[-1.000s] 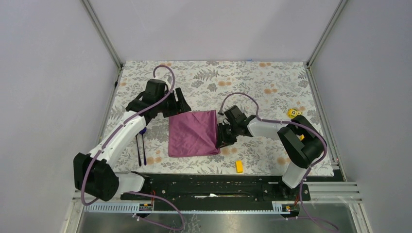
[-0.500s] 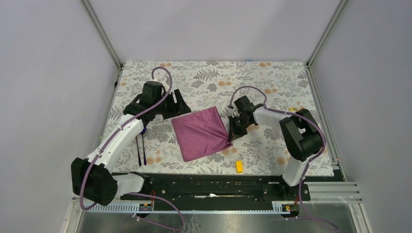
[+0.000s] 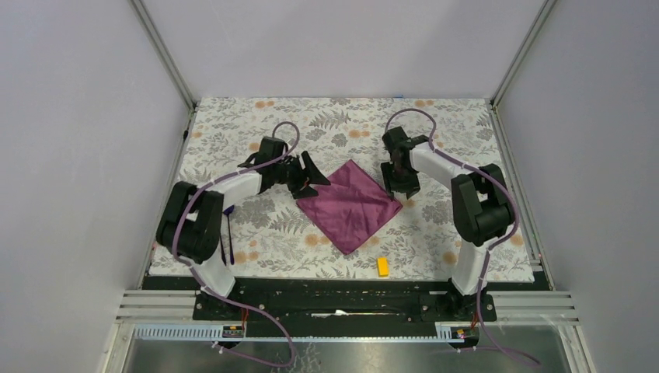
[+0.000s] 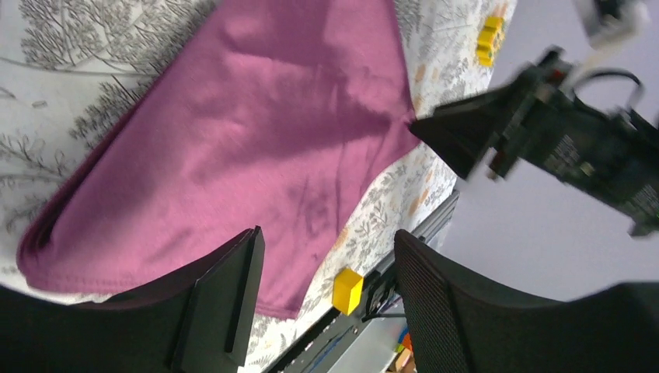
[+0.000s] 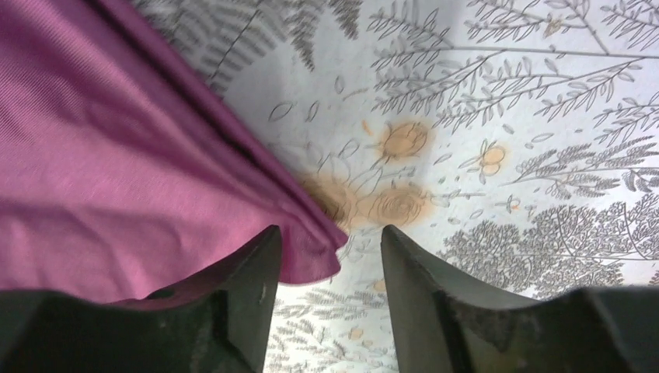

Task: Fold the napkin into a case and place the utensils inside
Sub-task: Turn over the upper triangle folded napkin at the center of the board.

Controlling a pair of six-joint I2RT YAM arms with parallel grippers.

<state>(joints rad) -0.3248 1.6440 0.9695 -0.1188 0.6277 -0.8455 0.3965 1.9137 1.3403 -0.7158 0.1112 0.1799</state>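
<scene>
The plum-purple square cloth napkin point(image 3: 350, 203) lies mid-table on the floral-print table cover point(image 3: 342, 124), with the left gripper point(image 3: 311, 177) at its left corner and the right gripper point(image 3: 398, 189) at its right. A small yellow block point(image 3: 382, 266) lies nearer, and the slender dark purple utensils point(image 3: 222, 247) lie well to the left.

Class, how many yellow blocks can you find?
2. One yellow block lies by the front edge; a second yellow block shows only in the left wrist view, past the napkin. More may be hidden.
</scene>
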